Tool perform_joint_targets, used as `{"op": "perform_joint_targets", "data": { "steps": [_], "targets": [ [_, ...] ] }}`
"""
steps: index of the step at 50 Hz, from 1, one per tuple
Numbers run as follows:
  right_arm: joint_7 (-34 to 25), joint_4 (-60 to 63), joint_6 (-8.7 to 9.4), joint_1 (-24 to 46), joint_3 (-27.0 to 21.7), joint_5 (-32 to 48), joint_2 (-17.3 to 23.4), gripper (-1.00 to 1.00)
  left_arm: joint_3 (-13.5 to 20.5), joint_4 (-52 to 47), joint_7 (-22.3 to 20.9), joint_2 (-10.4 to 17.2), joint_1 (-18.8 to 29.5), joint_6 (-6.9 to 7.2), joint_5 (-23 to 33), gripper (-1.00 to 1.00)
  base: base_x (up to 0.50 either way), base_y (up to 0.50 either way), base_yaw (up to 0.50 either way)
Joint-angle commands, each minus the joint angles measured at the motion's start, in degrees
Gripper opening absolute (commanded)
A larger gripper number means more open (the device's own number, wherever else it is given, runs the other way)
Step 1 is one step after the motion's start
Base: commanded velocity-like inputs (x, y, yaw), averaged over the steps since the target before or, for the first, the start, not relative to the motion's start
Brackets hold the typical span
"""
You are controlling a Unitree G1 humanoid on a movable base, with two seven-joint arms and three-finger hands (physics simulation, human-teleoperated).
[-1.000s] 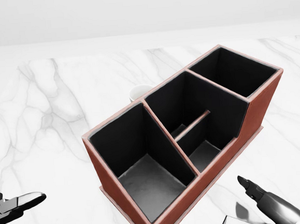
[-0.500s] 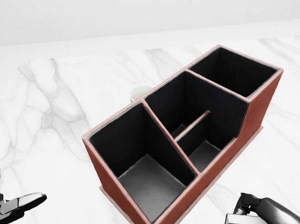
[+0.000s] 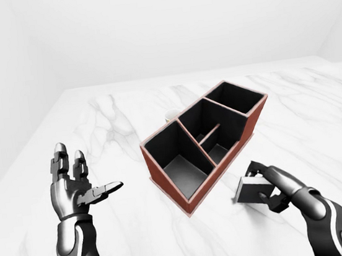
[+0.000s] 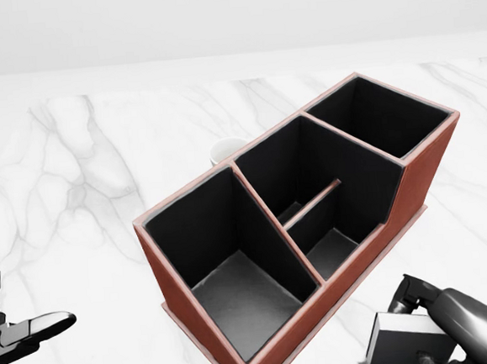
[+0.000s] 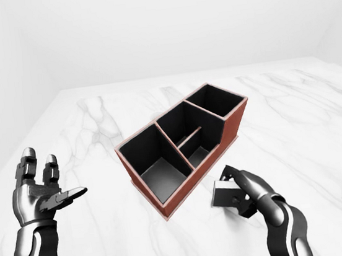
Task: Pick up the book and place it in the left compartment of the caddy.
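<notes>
Beside caddy (image 3: 205, 144), right hand (image 3: 272, 188) gripping book (image 3: 250, 190)

Grey book (image 3: 251, 188) (tilted) beside red caddy (image 3: 205, 141).

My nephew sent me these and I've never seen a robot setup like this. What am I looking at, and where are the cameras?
These are computer-rendered pictures, not photographs: a simulated humanoid robot steered by a person. All three cameras sit on its head and look out over its own arms. Two act as a pair of eyes and show nearly the same scene; the third looks down more steeply.

On the white marble table stands a reddish caddy, a box with black compartments that all look empty. A small white cup peeks out beyond it.

The left hand is raised with its three fingers spread, holding nothing. The right hand has its fingers closed around a small grey book, just right of the caddy in the eye views. Whether the book has left the table is hard to tell.
</notes>
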State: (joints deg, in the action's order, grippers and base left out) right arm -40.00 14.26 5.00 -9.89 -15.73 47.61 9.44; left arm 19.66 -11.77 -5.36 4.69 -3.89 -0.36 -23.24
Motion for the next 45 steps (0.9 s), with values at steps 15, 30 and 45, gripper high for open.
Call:
{"op": "perform_joint_targets", "data": {
  "steps": [15, 30, 45],
  "targets": [
    [0.0, 25.92, 0.0, -0.33, -0.13, 7.24, -3.81, -1.0, -0.08, -0.88, -0.01, -0.34, -0.47, 0.16, 0.36, 1.0, 0.0, 0.0, 0.0],
    [0.0, 37.33, 0.0, 6.3, 2.01, 16.91, -3.81, -1.0, 0.24, -2.37, 0.13, -0.55, -0.8, 1.15, 0.08, 1.0, 0.0, 0.0, 0.0],
    [0.0, 42.65, 0.0, 12.63, 7.92, 25.86, -5.56, -1.0, 0.45, -2.16, 0.19, -0.45, -0.7, 0.99, 0.17, 1.0, 0.0, 0.0, 0.0]
  ]
}}
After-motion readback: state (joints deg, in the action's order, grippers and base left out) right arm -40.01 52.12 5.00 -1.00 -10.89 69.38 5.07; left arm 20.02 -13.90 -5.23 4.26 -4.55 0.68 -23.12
